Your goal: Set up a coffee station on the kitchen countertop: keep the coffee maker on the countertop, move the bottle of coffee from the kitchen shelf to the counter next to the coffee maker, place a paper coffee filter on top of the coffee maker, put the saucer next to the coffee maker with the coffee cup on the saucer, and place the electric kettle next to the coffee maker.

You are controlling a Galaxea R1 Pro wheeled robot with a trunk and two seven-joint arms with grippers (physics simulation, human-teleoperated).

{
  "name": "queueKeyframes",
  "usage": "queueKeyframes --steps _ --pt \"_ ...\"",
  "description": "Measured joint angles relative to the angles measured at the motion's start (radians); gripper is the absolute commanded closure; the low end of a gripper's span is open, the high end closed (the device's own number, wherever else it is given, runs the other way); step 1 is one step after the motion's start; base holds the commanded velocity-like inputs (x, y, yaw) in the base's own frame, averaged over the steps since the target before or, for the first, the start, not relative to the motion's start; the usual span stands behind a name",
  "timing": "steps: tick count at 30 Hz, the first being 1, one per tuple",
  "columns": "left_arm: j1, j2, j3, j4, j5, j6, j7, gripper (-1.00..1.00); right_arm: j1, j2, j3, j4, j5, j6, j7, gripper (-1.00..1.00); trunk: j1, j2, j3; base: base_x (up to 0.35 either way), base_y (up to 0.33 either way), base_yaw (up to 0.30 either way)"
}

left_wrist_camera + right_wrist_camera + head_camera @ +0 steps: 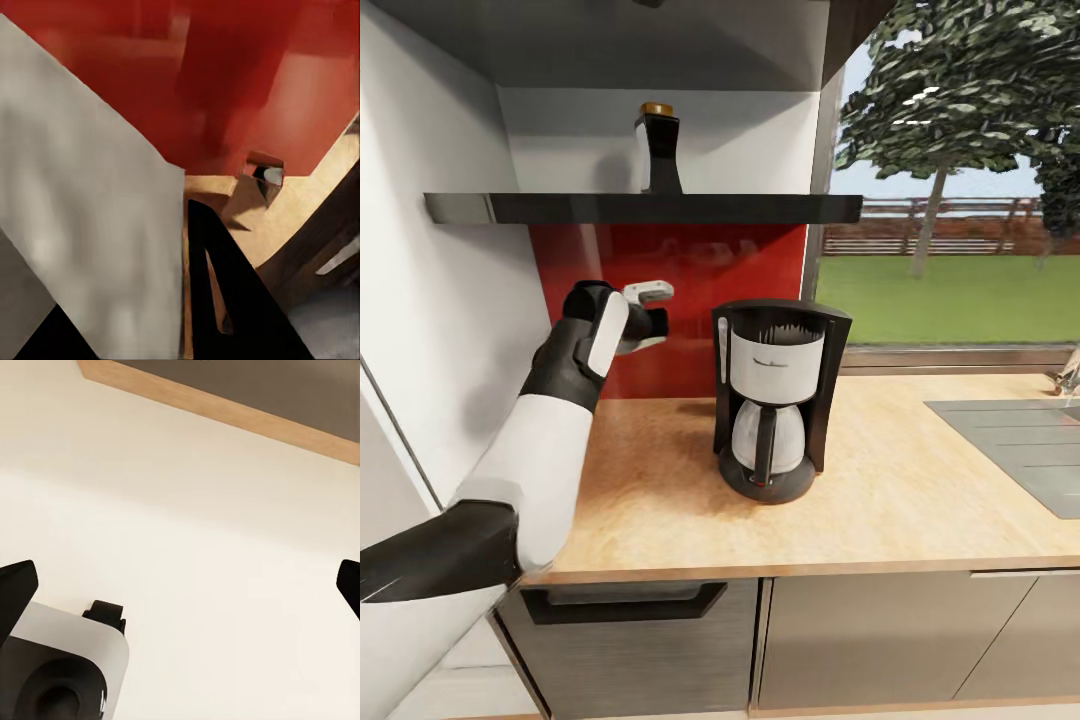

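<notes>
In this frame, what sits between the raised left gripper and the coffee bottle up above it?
In the head view, the dark shelf lies between them: the left gripper is below it by the red wall panel, and the coffee bottle stands on it.

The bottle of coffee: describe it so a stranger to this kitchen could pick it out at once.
Start at the red backsplash behind the kitchen countertop and look up to the dark shelf above it. The bottle of coffee stands upright there, above and left of the coffee maker. It is small, dark and flared, with a gold-yellow cap.
</notes>
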Motion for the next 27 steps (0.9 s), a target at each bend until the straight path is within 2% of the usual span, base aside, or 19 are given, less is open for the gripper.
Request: queueKeyframes --steps 3,5,6,8,14,23,27 --pt "-0.056 0.0 0.006 0.103 0.171 -0.001 0.0 1.0 0.0 0.0 0.0 0.0 0.0 0.0 0.0 -1.0 0.0 0.0 0.0 0.0 0.0 0.0" --pt "-0.063 0.0 0.006 0.12 0.22 -0.001 0.0 1.0 0.0 0.0 0.0 0.0 0.0 0.0 0.0 -1.0 0.0 0.0 0.0 0.0 0.0 0.0" --pt "-0.068 0.0 0.007 0.131 0.259 -0.001 0.0 1.0 0.0 0.0 0.0 0.0 0.0 0.0 0.0 -1.0 0.0 0.0 0.0 0.0 0.0 0.0" --pt "-0.072 0.015 0.007 0.14 0.294 -0.001 0.0 1.0 0.0 0.0 0.0 0.0 0.0 0.0 0.0 -1.0 0.0 0.0 0.0 0.0 0.0 0.0" --pt "-0.076 0.034 0.007 0.172 0.328 0.0 0.0 1.0 0.0 0.0 0.0 0.0 0.0 0.0 0.0 -1.0 0.0 0.0 0.0 0.0 0.0 0.0" --pt "-0.077 0.041 0.006 0.185 0.335 -0.001 0.0 1.0 -0.001 -0.001 0.0 0.0 0.0 0.0 -0.001 -1.0 0.0 0.0 0.0 -0.005 0.0 0.0" --pt "-0.077 0.041 0.005 0.185 0.335 -0.001 0.0 1.0 -0.001 -0.001 0.0 0.0 0.0 0.0 -0.001 -1.0 0.0 0.0 0.0 -0.223 0.0 0.0"
